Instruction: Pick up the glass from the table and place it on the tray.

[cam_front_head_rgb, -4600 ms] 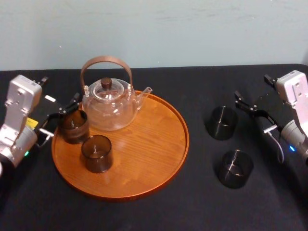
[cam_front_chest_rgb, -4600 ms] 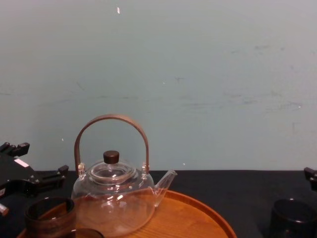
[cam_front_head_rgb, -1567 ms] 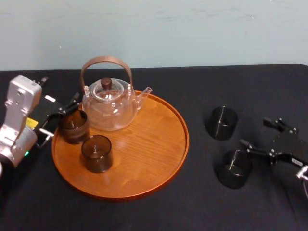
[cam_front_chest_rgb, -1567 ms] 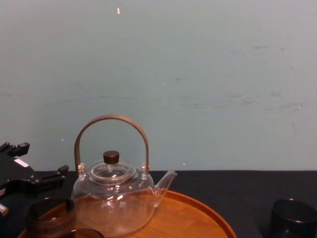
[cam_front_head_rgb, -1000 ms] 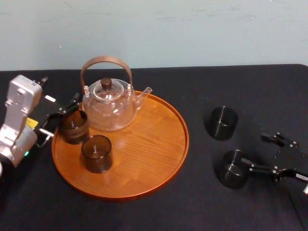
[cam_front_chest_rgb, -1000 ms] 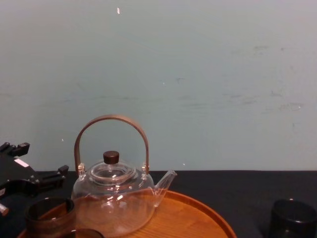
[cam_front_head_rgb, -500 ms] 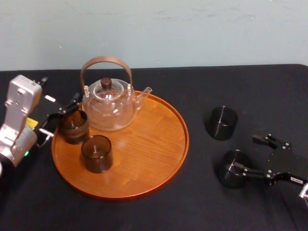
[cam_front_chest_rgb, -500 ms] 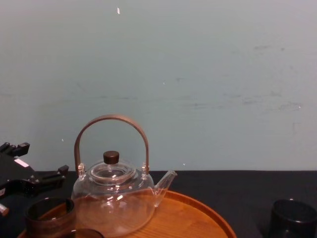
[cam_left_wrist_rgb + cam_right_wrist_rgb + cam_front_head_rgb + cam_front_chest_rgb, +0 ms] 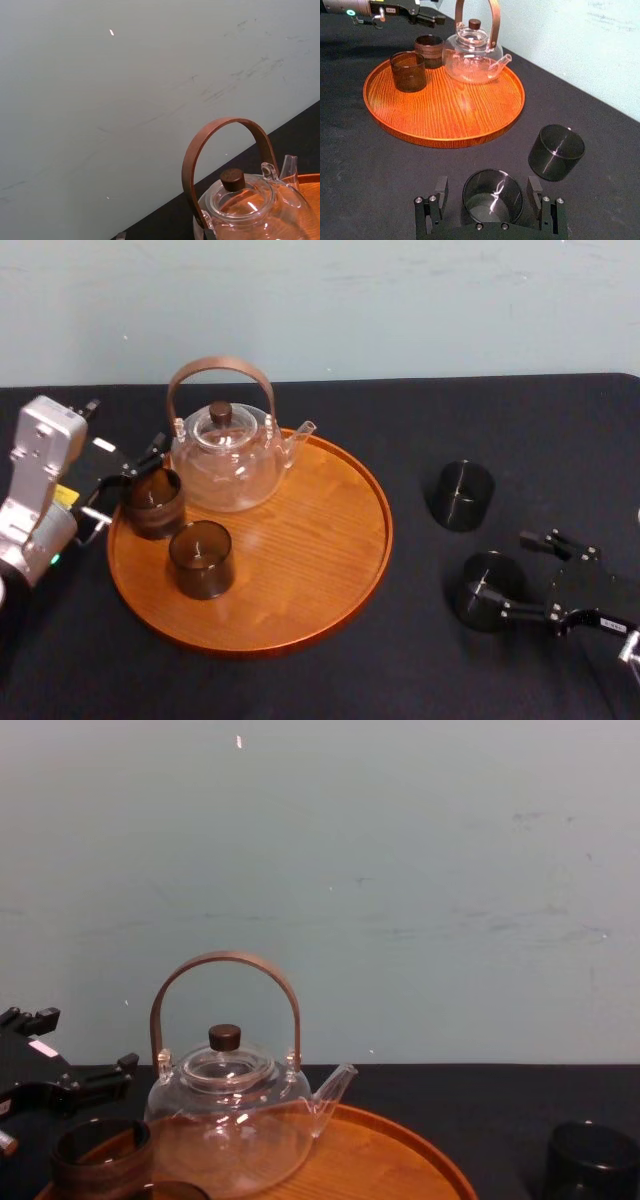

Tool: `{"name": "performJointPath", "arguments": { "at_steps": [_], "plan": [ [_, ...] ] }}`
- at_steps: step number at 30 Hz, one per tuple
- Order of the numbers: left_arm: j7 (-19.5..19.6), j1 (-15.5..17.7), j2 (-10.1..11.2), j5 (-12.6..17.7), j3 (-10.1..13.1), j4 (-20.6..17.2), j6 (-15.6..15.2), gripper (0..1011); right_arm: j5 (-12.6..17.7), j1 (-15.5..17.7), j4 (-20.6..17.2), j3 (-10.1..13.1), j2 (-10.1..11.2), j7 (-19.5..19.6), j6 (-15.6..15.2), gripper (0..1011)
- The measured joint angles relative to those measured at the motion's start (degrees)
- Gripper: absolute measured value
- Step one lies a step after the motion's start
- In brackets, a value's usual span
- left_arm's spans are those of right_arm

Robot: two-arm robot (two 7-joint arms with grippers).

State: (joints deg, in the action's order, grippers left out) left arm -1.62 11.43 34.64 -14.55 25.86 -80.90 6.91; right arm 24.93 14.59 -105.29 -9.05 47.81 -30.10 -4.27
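Right pincer (image 9: 488, 186) has slid, spread, close to glass (image 9: 493, 197); second glass (image 9: 556, 151) just beside

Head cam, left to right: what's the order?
left gripper → dark tumbler beside it → teapot → the glass on the table → right gripper, open close to that glass.

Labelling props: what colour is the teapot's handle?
Brown. The teapot handle shows best in the left wrist view.
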Motion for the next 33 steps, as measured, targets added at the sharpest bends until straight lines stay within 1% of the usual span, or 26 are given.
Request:
{"name": "performJointPath", "arguments": {
  "at_steps": [11, 16, 23, 33],
  "plan": [
    [0.0, 0.0, 0.0, 0.0, 0.0, 0.0, 0.0, 1001, -0.05, 1.04, -0.55, 0.26, 0.24, 1.4, -2.64, 1002],
    [0.0, 0.0, 0.0, 0.0, 0.0, 0.0, 0.0, 1001, -0.41, 0.99, -0.51, 0.19, -0.12, 2.43, -4.1, 1003],
    [0.0, 0.0, 0.0, 0.0, 0.0, 0.0, 0.0, 1001, -1.18, 0.09, 0.39, -0.55, -0.83, 3.15, -5.58, 1002],
    [0.0, 0.0, 0.0, 0.0, 0.0, 0.0, 0.0, 1001, -1.99, -1.64, 1.84, -1.94, -1.49, 3.05, -7.12, 1003]
  ]
}}
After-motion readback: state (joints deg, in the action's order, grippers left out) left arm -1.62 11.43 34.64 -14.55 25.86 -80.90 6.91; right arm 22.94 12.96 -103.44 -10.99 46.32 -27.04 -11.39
